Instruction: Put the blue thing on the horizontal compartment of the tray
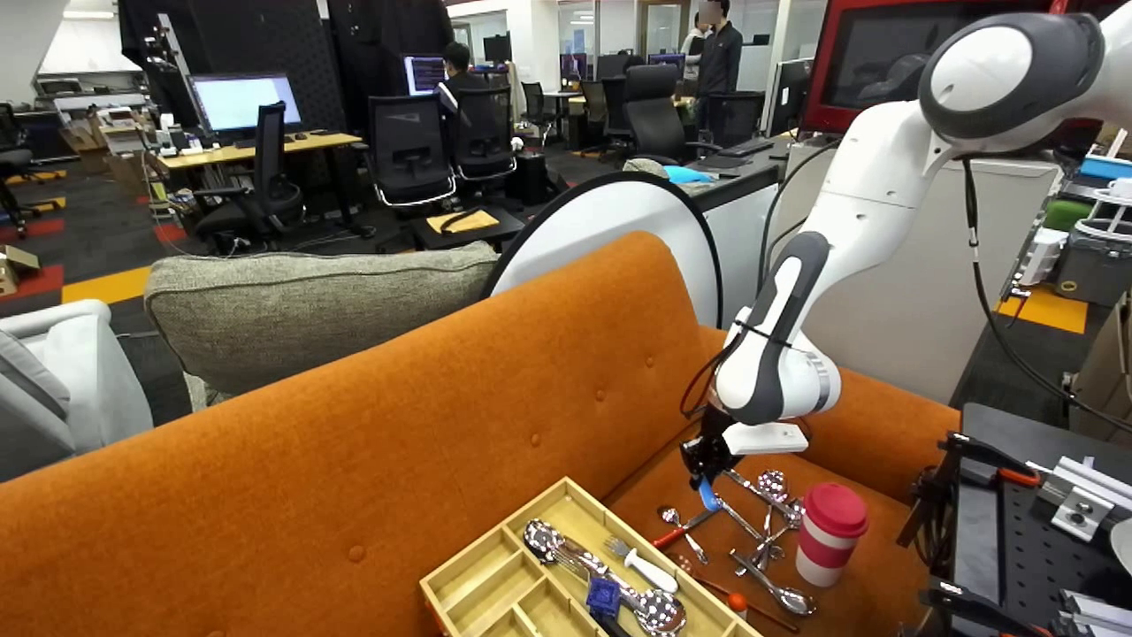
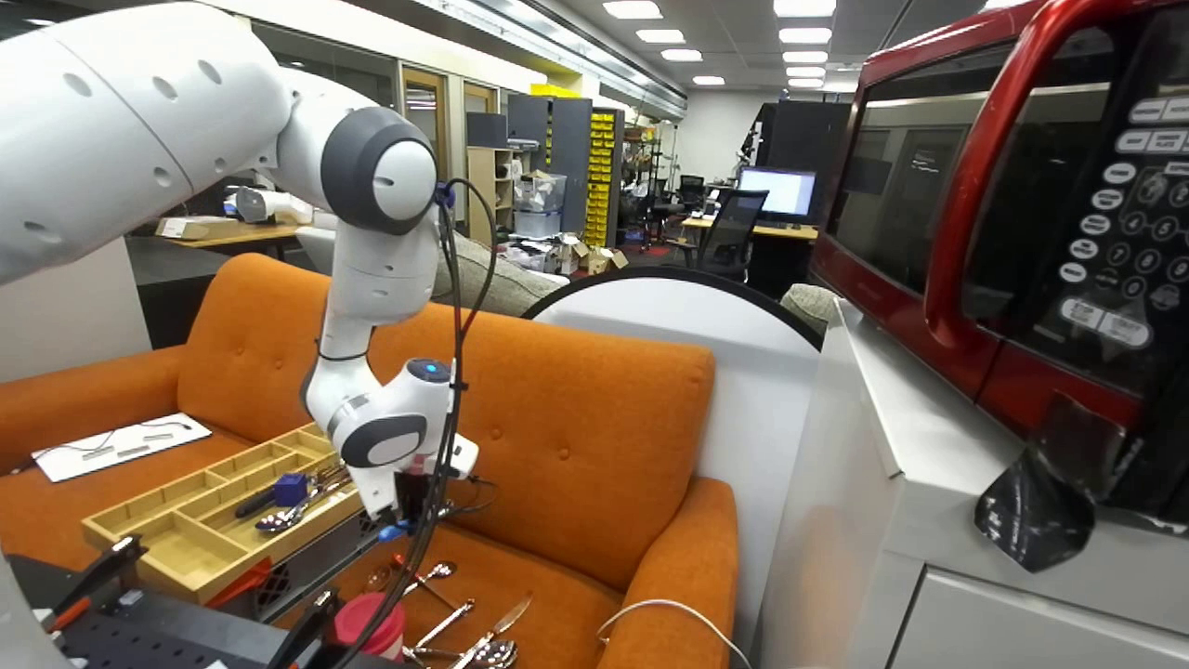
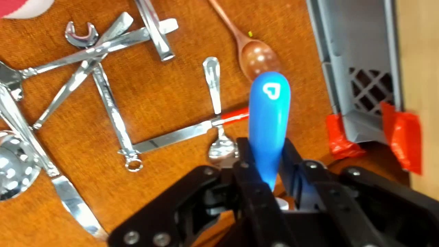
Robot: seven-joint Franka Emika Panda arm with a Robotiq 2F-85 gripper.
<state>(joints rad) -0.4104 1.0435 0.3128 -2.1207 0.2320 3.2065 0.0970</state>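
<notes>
The blue thing is a smooth light-blue handle with a white heart. My gripper is shut on it; its near end is hidden between the fingers. In both exterior views the gripper holds the blue thing above the sofa seat, beside the tray. The pale yellow tray holds metal cutlery, a white-handled fork and a dark blue cube. The horizontal compartment lies at the tray's near end in an exterior view, with its floor bare. The tray's edge is blurred in the wrist view.
Loose cutlery, a wrench, a red-handled knife and a wooden spoon lie on the orange seat. A pink cup stands beside them. A grey basket is under the tray. The sofa backrest rises behind.
</notes>
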